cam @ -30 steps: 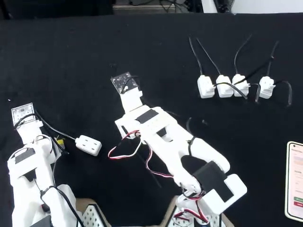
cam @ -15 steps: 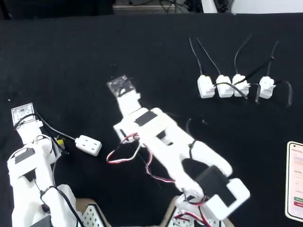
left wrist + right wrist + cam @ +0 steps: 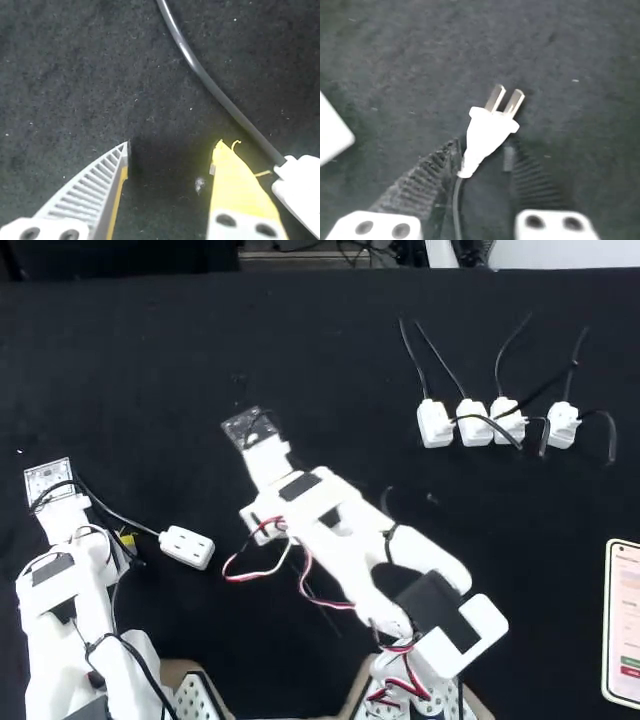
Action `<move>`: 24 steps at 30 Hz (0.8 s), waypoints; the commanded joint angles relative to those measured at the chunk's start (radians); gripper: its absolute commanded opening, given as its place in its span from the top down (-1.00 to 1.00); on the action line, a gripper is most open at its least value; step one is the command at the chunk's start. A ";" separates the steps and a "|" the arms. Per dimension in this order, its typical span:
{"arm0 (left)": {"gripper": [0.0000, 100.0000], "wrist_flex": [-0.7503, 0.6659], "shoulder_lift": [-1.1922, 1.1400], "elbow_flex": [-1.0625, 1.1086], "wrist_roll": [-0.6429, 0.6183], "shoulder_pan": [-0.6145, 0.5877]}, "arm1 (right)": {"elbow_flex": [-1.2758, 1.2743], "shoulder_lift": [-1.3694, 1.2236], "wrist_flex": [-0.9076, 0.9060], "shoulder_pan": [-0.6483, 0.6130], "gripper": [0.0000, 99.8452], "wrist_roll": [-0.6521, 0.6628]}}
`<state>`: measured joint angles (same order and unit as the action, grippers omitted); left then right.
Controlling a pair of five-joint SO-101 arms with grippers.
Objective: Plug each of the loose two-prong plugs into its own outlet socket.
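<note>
Black cloth [image 3: 150, 360] covers your table, and judging by how things lie, the near-side pairing is barely begun. Nearest you, the left gripper [image 3: 172, 150] sits low over the cloth with its jaws wide and nothing between them. A white socket [image 3: 187, 546] lies just beside its yellow finger, outside the gap, and its black cord [image 3: 210, 85] runs away past the jaws. That socket has no plug in it yet. Farther out, near mid-table, your right gripper [image 3: 482, 150] has its jaws narrowed around a white two-prong plug [image 3: 487, 130]. It has yet to grip the tail end where the wire leaves, and the prongs point ahead and slant to the right, free. Plug and socket are well apart, so the carry, the lining-up of the prongs and the push home all look to be left. At the far side lies a row of four white blocks [image 3: 473, 424] with black wires; you cannot tell whether those are joined pairs already done.
</note>
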<state>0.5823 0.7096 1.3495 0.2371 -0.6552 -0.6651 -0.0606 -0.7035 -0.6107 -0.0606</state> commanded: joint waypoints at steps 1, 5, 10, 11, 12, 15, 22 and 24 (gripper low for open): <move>0.47 -0.009 0.012 0.001 -0.005 -0.008 | 0.035 0.102 -0.021 0.049 0.97 0.011; 0.47 -0.009 0.012 0.001 -0.005 -0.008 | -0.041 0.209 -0.014 0.044 0.98 0.035; 0.47 -0.009 0.012 0.001 -0.005 -0.008 | -0.154 0.360 -0.012 -0.028 0.98 0.166; 0.47 -0.009 0.012 0.001 -0.005 -0.008 | -0.171 0.369 -0.012 -0.048 0.98 0.175; 0.47 -0.009 0.012 0.001 -0.005 -0.008 | -0.186 0.367 -0.012 -0.064 0.98 0.178; 0.47 -0.009 0.012 0.001 -0.005 -0.008 | -0.197 0.314 -0.012 -0.100 0.98 0.176; 0.47 -0.009 0.012 0.001 -0.005 -0.008 | -0.033 0.107 -0.101 -0.097 0.68 0.184; 0.47 -0.009 0.012 0.001 -0.005 -0.008 | -0.002 0.101 -0.132 -0.097 0.69 0.184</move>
<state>0.5823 0.7096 1.3495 0.2371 -0.6552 -0.7557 0.0437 -0.7910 -0.6951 0.1112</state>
